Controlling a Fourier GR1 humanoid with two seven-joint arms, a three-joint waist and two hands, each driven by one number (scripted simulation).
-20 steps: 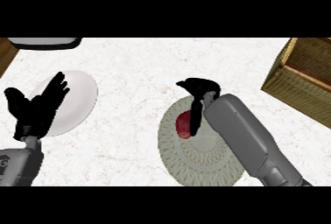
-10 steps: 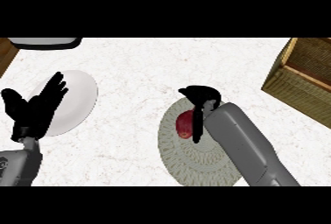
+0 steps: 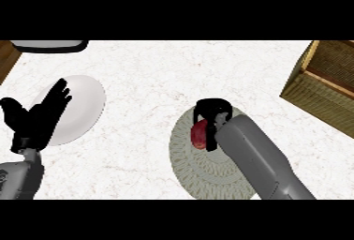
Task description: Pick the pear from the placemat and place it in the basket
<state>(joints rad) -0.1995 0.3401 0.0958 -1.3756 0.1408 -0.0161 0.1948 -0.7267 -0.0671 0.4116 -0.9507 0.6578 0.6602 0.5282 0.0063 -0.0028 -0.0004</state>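
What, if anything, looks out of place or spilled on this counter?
Nothing stands out. The pear lies on the placemat with the right hand curled round it, the basket sits at the right edge, and the left hand rests open over the plate.

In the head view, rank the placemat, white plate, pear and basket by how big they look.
Largest: placemat, partly hidden by the right forearm.
Then: plate, partly behind the left hand.
Smallest: pear, half hidden under the right hand.
Unranked: basket, cut off at the view's edge.
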